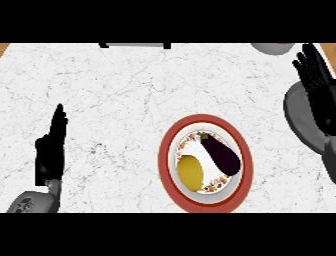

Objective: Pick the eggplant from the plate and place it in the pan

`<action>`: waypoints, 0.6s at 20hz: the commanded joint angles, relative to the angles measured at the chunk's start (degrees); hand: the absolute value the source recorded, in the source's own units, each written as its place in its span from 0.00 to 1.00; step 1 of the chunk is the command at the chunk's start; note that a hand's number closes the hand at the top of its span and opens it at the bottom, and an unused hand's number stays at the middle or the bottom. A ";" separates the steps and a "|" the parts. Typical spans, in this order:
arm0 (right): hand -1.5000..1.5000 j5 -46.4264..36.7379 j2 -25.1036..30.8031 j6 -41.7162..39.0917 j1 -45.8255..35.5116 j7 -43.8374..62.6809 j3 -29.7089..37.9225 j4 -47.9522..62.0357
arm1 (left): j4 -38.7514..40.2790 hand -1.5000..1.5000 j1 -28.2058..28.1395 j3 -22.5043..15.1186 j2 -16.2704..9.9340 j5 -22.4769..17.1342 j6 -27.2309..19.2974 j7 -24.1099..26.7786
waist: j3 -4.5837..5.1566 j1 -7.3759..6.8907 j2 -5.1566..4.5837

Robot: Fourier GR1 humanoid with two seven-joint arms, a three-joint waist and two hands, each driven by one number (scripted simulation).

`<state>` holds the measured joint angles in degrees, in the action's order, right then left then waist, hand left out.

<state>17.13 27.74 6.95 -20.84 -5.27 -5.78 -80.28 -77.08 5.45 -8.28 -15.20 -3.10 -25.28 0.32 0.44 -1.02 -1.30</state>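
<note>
A dark purple eggplant (pixel 221 154) lies on the right half of a red-rimmed plate (pixel 206 201) near the counter's front edge. A yellow round item (pixel 190 171) sits beside it on the plate's left half. My right hand (pixel 324 91) is open with fingers straight, up and to the right of the plate, apart from it. Over at the left edge my left hand (pixel 51 146) stays open, fingers up. A grey rounded pan (pixel 301 116) shows partly behind my right hand and forearm.
The white marble counter (pixel 127 95) spreads across the view, with wooden floor at both upper corners. A dark bar (pixel 135 45) runs along the far edge. A pale rounded object (pixel 273 48) peeks in at the top right.
</note>
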 commanded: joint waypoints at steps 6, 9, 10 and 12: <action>1.00 10.16 -9.25 -27.36 -12.19 2.07 -16.34 -1.65 | -4.97 0.50 8.28 -2.06 0.99 -4.81 8.81 -0.76 | -0.60 -7.72 -0.40; 1.00 -1.94 2.66 -33.87 -14.53 -8.52 -15.29 5.89 | -5.67 0.50 7.99 -0.16 1.35 -9.43 10.95 -5.29 | -0.61 -2.96 0.19; 1.00 -3.17 3.86 -35.68 -14.82 -12.42 -15.19 5.01 | -7.34 0.50 9.15 -0.07 0.35 -10.05 11.59 -8.13 | -0.71 -2.65 0.46; 0.00 -6.19 9.26 -42.34 -13.14 -19.04 -15.77 8.07 | -7.98 0.50 7.66 1.70 -1.33 -10.90 12.23 -7.52 | -0.68 -2.29 0.43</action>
<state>15.58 30.77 -25.63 -33.56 -14.17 -20.36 -75.95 -83.04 12.73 -8.31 -14.95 -11.34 -15.21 -4.85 -0.12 -4.20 -0.97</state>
